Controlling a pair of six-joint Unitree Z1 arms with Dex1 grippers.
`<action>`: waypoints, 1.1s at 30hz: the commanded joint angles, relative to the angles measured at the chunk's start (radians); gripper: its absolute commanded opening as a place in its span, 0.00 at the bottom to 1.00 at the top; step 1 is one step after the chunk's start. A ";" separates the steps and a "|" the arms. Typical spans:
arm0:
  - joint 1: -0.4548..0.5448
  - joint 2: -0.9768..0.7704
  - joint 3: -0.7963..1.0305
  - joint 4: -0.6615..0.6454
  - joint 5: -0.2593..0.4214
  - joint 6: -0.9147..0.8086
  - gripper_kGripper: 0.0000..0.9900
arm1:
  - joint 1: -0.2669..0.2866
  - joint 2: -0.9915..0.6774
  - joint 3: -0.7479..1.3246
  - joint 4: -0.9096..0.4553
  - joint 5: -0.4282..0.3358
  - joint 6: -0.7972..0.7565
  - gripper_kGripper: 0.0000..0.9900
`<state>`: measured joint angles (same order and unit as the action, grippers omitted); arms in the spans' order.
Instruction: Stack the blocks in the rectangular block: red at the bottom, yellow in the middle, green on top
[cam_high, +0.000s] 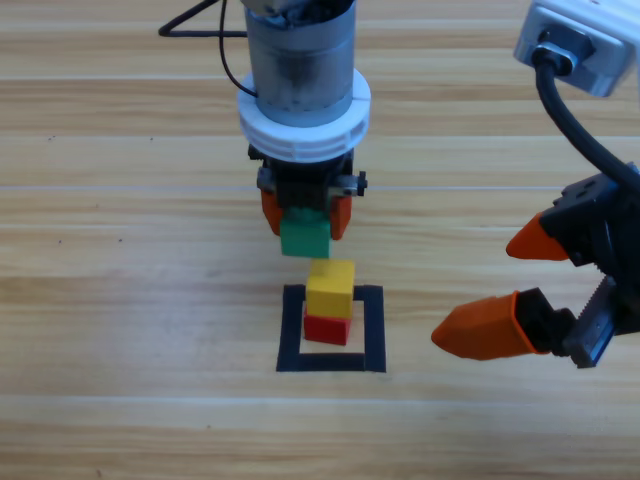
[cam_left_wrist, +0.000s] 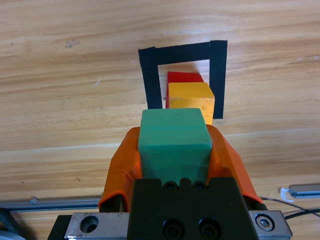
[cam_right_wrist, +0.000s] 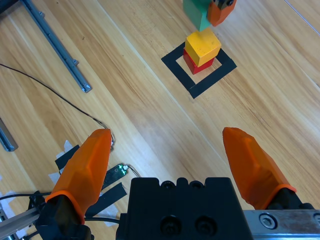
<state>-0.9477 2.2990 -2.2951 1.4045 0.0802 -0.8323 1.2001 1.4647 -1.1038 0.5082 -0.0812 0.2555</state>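
The green cube (cam_high: 304, 237) sits clamped between the orange jaws of the left hand (cam_high: 305, 215), held in the air just short of the stack and apart from it; the yellow cube (cam_high: 330, 288) rests on the red cube (cam_high: 326, 328), a little askew, and both stand inside the black tape square (cam_high: 372, 330), with the red one flat on the bare wood inside it; three cubes in all, one of each colour; the right hand (cam_high: 490, 290) waits near the desk's (cam_high: 120, 300) right edge, its jaws spread wide and holding nothing.
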 joint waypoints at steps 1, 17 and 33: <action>-0.045 0.054 -0.015 0.008 -0.010 -0.018 0.00 | 0.027 0.005 0.028 0.013 -0.020 0.008 1.00; -0.060 0.069 -0.023 0.008 -0.008 -0.024 0.00 | 0.027 0.005 0.030 0.013 -0.020 0.008 1.00; -0.060 0.093 -0.030 0.007 -0.008 -0.019 0.00 | 0.027 0.006 0.030 0.013 -0.020 0.008 1.00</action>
<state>-0.9852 2.3379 -2.3235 1.4045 0.0801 -0.8554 1.2001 1.4647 -1.1037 0.5083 -0.0813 0.2555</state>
